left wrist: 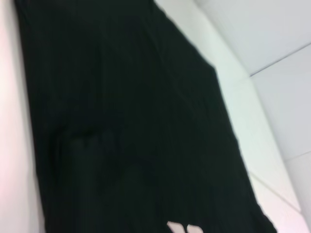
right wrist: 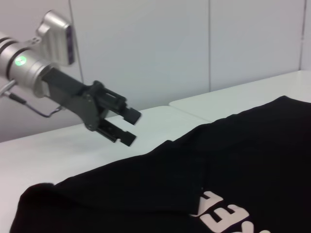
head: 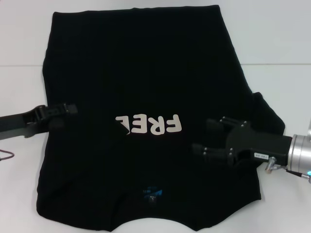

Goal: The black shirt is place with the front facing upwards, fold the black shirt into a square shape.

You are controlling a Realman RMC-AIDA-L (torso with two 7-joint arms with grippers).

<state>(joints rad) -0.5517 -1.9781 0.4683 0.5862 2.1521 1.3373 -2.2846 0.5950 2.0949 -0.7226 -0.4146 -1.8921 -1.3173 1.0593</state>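
A: So, nearest the robot, what lies there?

B: The collar end of the black shirt (head: 146, 121), with its small blue neck label (head: 151, 193) close to the near edge. The shirt is spread over the white table (head: 19, 43), front up, hem toward the far side.

A: And the lettering?

B: The off-white lettering (head: 149, 124) sits around the middle, upside down from the head camera. The shirt's left side appears folded in over the front, and that flap covers the lettering's left end, so only "FRE" and part of another character show.

A: Where is the right gripper (head: 210, 138)?

B: Coming in from the right, over the shirt's right part, just right of the lettering and about level with it. Its two fingers are spread, with nothing between them. Beside it the right sleeve bulges out over the table.

A: And the left gripper (head: 71, 108)?

B: It reaches in from the left to the shirt's left edge, a little farther off than the lettering. In the right wrist view it hangs above the table just beside the cloth, jaws parted and empty. Whether it touches the fabric, I can't quite tell.

A: Farther on?

B: The hem runs close to the table's far edge.
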